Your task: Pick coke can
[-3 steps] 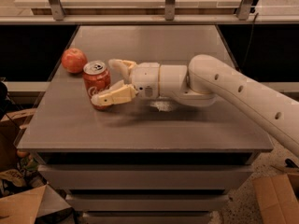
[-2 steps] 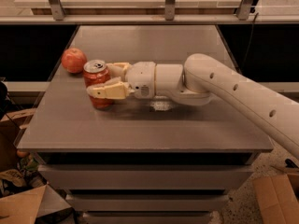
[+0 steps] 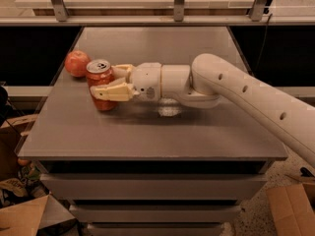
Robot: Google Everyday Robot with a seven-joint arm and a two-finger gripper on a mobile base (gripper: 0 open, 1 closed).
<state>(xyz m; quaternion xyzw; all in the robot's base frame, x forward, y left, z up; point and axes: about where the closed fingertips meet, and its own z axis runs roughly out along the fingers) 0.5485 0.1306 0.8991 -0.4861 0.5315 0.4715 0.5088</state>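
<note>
The coke can (image 3: 100,78) is red with a silver top and is upright over the left part of the grey table (image 3: 162,132). My gripper (image 3: 104,81) reaches in from the right on a white arm (image 3: 231,90). Its cream fingers are closed on the can. The near finger (image 3: 112,92) lies across the can's front and the far finger (image 3: 121,69) presses behind it. The can's base is just off the table.
A round red apple (image 3: 77,63) sits just behind and left of the can, close to the table's left edge. Cardboard boxes (image 3: 19,215) lie on the floor at lower left and at lower right (image 3: 293,208). A shelf rail runs along the back.
My gripper has moved left so that its fingers went around the can, and the fingers have come together on it. The can has risen slightly, and the apple stays in place.
</note>
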